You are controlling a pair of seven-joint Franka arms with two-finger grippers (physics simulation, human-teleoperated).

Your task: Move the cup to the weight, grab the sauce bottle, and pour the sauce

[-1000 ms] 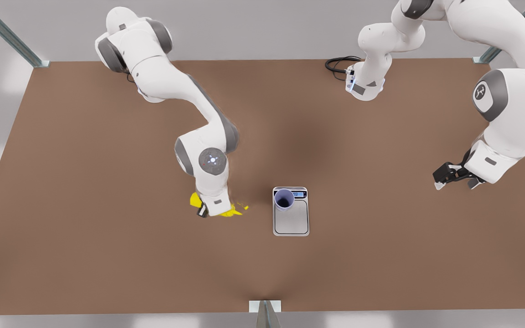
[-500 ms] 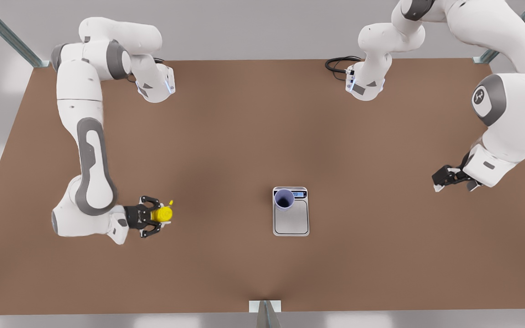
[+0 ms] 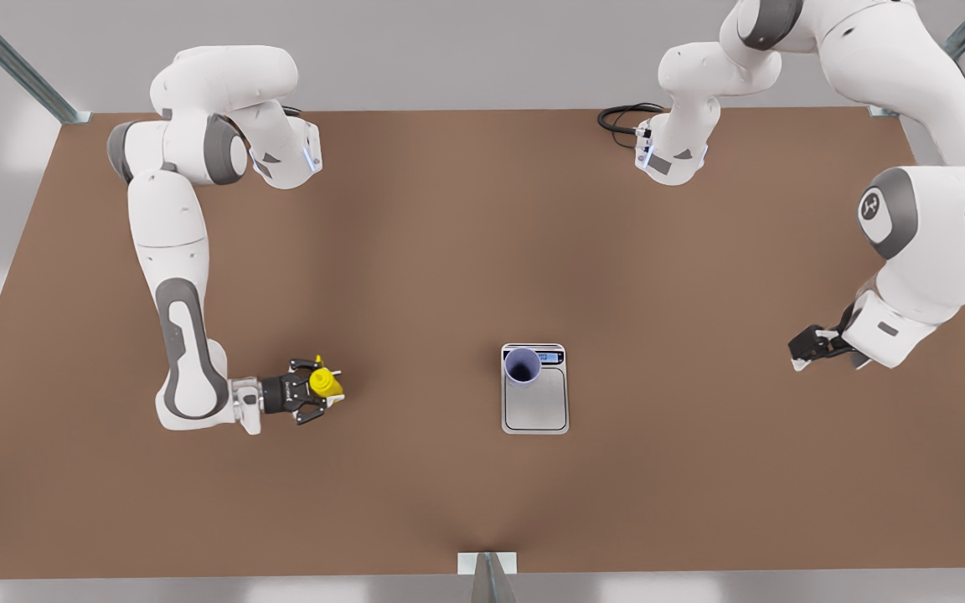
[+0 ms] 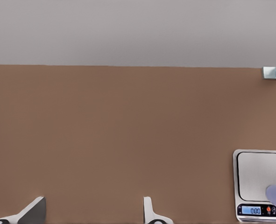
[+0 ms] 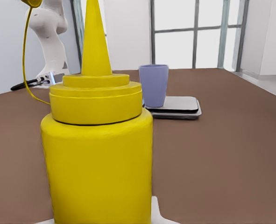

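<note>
Right gripper [image 3: 317, 388] clamps the upright sauce bottle [image 3: 325, 383], setting it down away from the cup [image 3: 523, 367] ahead on the weight [image 3: 536, 405]; left gripper [image 3: 801, 350] waits apart, fingers spread, empty

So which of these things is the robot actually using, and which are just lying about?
In use:
sauce bottle, held upright by the right gripper
cup, standing on the weight
left gripper, waiting

Lying about:
black cable on the table

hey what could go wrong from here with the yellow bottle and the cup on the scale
The cup stands at the display end of the weight, not its middle, so a nudge might tip it off. The right gripper holds the sauce bottle well away across the table; it may tip over when let go. The left gripper waits aside.
</note>
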